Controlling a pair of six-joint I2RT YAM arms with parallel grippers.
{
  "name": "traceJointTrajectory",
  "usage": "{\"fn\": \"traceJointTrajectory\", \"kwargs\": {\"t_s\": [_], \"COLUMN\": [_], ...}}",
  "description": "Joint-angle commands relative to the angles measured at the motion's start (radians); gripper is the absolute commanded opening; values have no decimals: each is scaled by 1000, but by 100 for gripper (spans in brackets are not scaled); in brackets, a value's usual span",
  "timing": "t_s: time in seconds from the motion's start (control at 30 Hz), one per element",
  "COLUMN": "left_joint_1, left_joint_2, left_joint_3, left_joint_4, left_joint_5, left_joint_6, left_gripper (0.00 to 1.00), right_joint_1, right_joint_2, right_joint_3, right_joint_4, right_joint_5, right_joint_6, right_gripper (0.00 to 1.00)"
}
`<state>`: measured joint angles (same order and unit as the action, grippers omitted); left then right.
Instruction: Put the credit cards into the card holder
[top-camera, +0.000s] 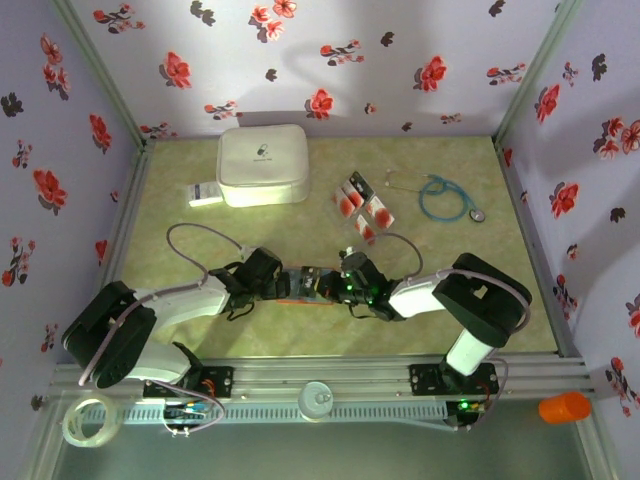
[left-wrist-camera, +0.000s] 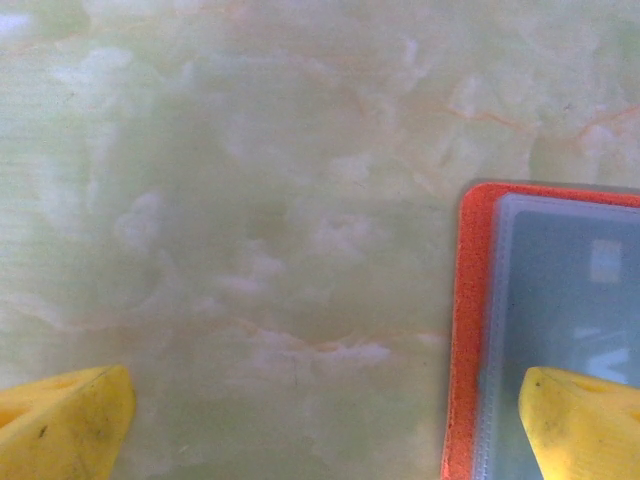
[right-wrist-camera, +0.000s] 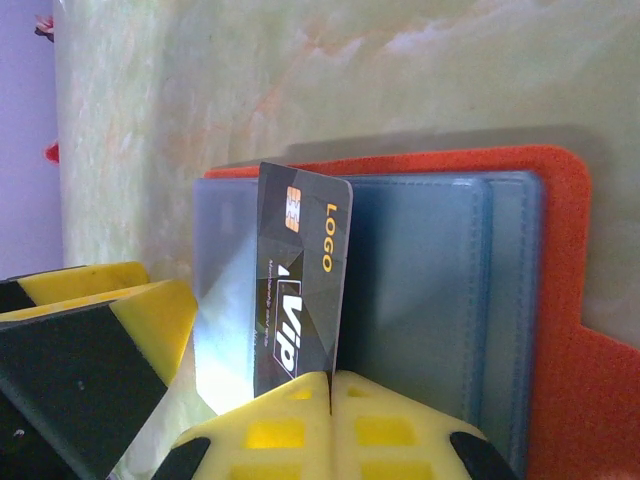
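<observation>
right wrist: glossy card (right-wrist-camera: 300, 290), fuzzy orange holder (right-wrist-camera: 565, 250)

Card holder (right-wrist-camera: 430, 280) lies open on table (top-camera: 300, 225), near centre, between both grippers: left gripper (left-wrist-camera: 320, 430) at its left, one fingertip over the holder's edge, the other over bare table; right gripper (right-wrist-camera: 330, 420) at its right, pinching one credit card (right-wrist-camera: 300, 290) that is tilted, face up, over the holder's pockets. Remaining credit cards (top-camera: 362, 207) lie clustered farther back, right of centre. Stethoscope (top-camera: 447, 197) right of them. Zip case (top-camera: 262, 165) far, left of centre; label (top-camera: 205, 194) just beside its near-left corner.
</observation>
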<state>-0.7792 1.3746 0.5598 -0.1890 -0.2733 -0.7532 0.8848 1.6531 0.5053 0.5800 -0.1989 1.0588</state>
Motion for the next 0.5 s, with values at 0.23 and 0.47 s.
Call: {"fn": "traceJointTrajectory", "kwargs": {"t_s": [0.23,0.47], "left_joint_1": [-3,-4], "left_joint_2": [-5,-2], "left_joint_3": [-32,-39], "left_joint_4": [-33,-27], "left_joint_5": [-17,-16], "left_joint_6": [-20,-23], "left_gripper": [100,99], "right_joint_1": [12,10], "right_joint_2": [-20,-47], "right_joint_3": [38,55], "right_joint_4": [-158,-221], "right_joint_5": [-15,-13], "right_joint_6": [-29,-49], "right_gripper": [0,0]}}
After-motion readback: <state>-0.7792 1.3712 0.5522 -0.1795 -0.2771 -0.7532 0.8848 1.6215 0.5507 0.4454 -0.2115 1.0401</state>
